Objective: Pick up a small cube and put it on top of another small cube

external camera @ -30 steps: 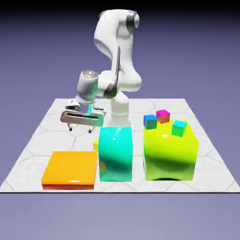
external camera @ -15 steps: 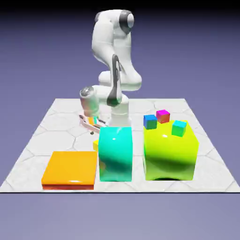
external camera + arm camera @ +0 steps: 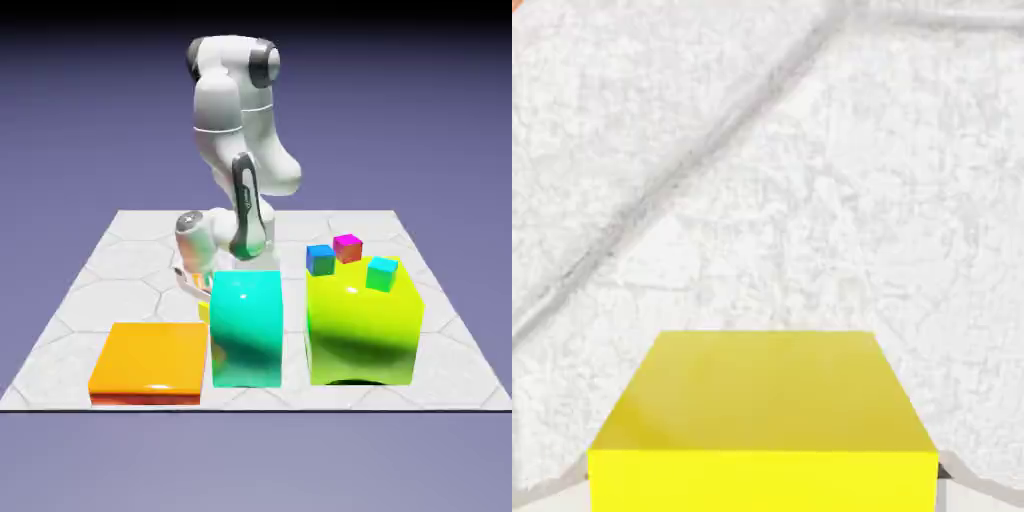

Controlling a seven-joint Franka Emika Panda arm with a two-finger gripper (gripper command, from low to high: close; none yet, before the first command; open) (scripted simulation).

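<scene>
The small yellow cube fills the bottom of the hand view, sitting between my fingers and hiding nearly all of them. In the exterior view only a sliver of the small yellow cube shows on the table, at the left rear edge of the tall teal block. My gripper is down low over that spot, tilted, and shut on the cube. Three more small cubes stand on the large lime-yellow block: a blue cube, a magenta cube and a cyan cube.
A flat orange slab lies at the front on the exterior view's left, close beside the teal block. The teal block stands right against my hand, on the exterior view's right. White hexagon-patterned table stretches behind the cube.
The hand has swung in toward the teal block and dropped to the table. Its jaws, wide apart in the earlier frames, have closed on the small yellow cube.
</scene>
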